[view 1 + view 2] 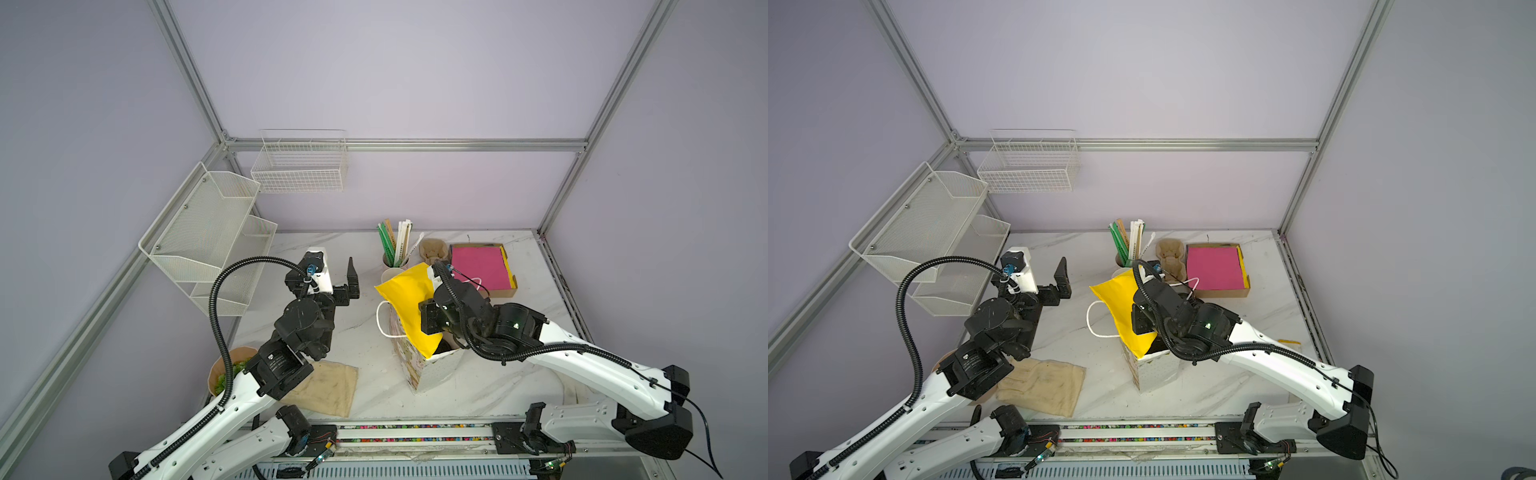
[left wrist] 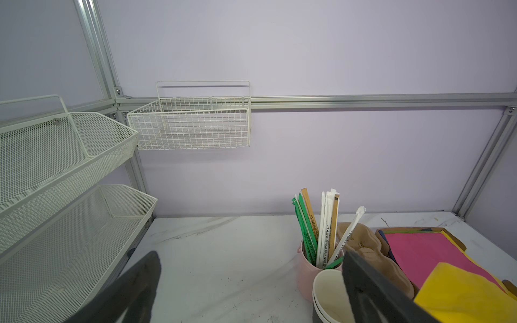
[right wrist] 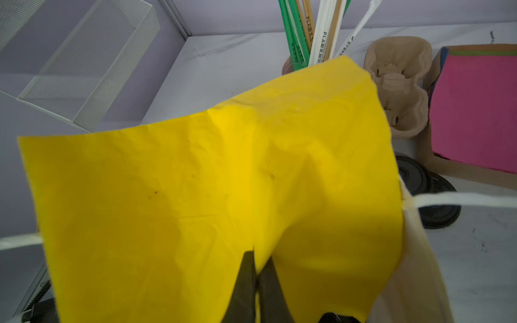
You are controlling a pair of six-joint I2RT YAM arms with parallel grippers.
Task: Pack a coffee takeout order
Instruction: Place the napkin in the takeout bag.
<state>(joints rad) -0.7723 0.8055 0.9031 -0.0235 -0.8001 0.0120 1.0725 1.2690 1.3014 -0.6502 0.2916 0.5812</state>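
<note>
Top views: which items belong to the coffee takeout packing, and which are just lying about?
Job: yellow paper sheet, pinched by the right end effector; paper bag; pulp cup carrier.
Lying about: pink paper sheet; nested lidless cups; straws; beige cloth.

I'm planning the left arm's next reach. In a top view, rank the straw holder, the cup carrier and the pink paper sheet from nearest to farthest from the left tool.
From the open left tool, all toward the robot's right:
1. the straw holder, closest.
2. the cup carrier, just beyond it.
3. the pink paper sheet, farthest right.
</note>
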